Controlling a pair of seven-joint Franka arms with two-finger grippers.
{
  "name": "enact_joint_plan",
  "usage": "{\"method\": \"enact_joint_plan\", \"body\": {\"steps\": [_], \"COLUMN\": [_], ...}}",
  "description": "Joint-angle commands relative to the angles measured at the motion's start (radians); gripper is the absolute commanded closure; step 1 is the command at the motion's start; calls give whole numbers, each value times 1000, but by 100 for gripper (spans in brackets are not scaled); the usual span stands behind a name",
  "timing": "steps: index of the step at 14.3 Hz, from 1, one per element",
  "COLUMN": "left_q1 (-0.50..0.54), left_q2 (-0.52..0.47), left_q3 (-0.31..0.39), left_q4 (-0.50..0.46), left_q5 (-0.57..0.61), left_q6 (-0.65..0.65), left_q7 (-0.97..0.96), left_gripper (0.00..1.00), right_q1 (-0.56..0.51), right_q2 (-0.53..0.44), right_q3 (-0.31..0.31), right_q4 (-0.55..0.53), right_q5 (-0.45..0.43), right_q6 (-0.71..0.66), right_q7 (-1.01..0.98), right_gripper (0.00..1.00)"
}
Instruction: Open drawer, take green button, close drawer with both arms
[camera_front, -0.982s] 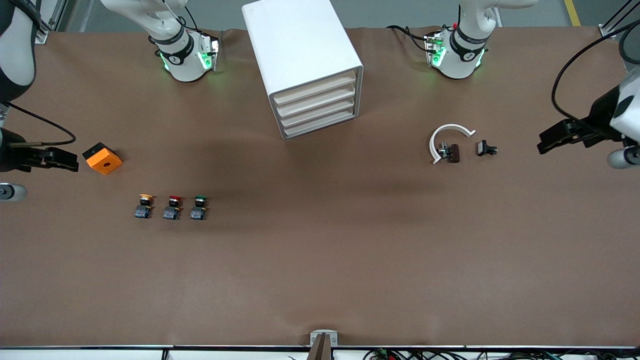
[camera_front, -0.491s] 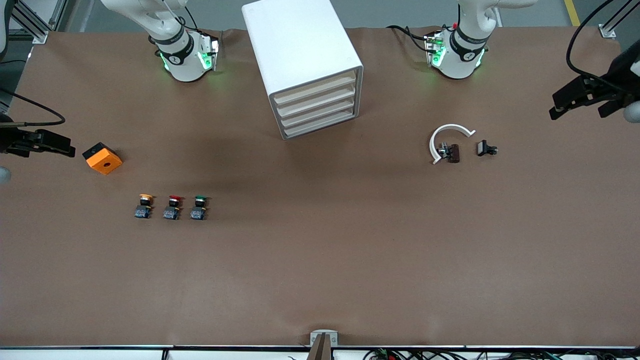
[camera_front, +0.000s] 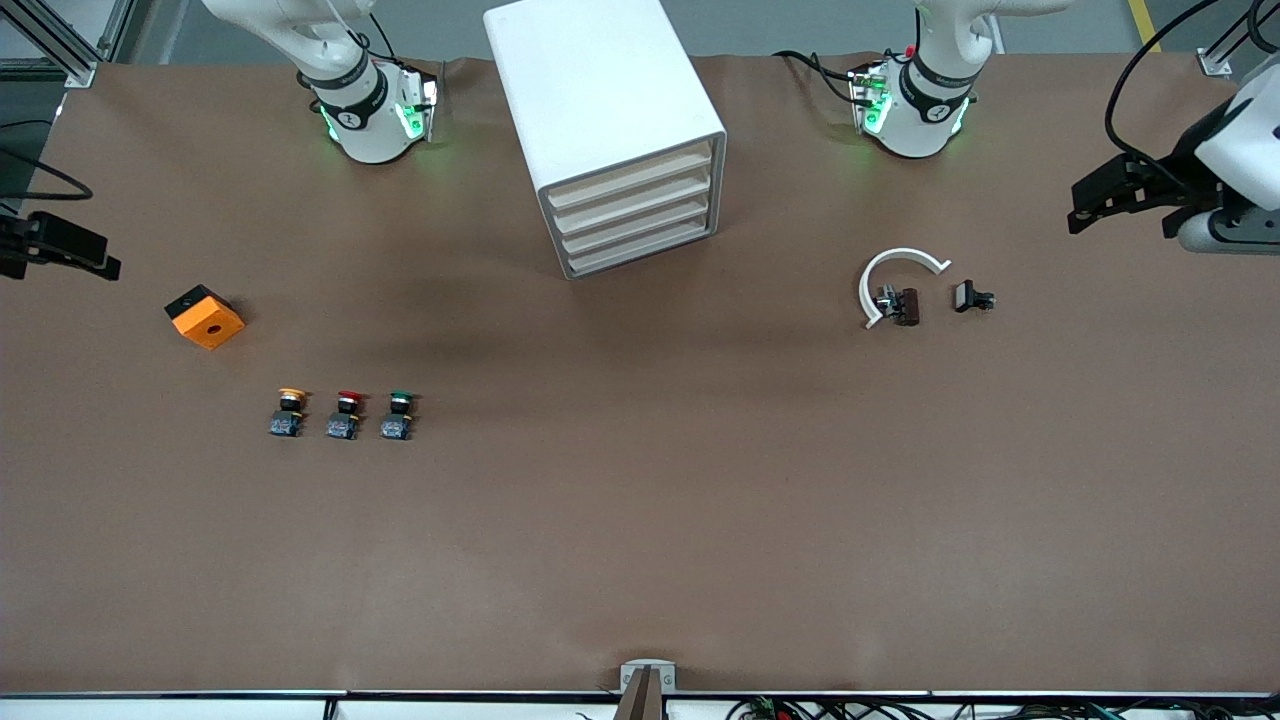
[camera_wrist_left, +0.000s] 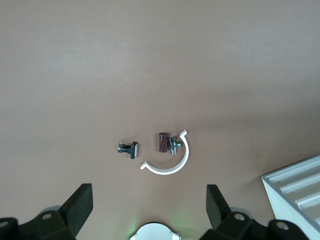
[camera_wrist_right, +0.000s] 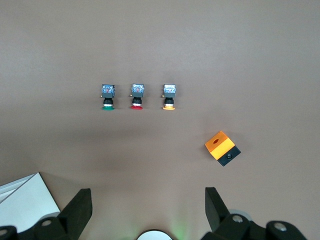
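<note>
Front view, entry: I am watching the left gripper (camera_front: 1085, 205) and right gripper (camera_front: 95, 262), fingers apart and empty, shifting at the table's ends. The drawer (camera_front: 637, 223) is sitting closed; the button (camera_front: 398, 415) is lying untouched, so nothing has begun.

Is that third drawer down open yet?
Shut. The drawer sits flush with the three others in the white cabinet.

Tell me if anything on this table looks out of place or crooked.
The white boxy four-drawer cabinet sits turned at an angle to the table edge, and the orange-and-black cube lies skewed too. The three push buttons stand in a neat row; nothing spilled.
</note>
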Motion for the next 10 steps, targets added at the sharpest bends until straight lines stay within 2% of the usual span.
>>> {"method": "enact_joint_plan", "body": {"steps": [1, 4, 7, 10], "left_q1": [79, 91, 85, 85], "left_q2": [-106, -146, -181, -177], "left_q3": [-68, -77, -77, -77], "left_q4": [-101, -164, -224, -219], "left_q5": [5, 0, 3, 11], "left_q6": [31, 66, 97, 112], "left_q7": [28, 29, 28, 20], "left_gripper": [0, 0, 0, 0], "right_q1": [-19, -16, -38, -45], "right_q2": [-78, -164, -178, -196], "right_q3": [2, -32, -23, -21], "right_q4": [-131, -269, -285, -300], "right_q5": [10, 8, 8, 8], "right_q6": [55, 144, 146, 148], "right_q7": [5, -7, -18, -18], "right_gripper": [0, 0, 0, 0]}}
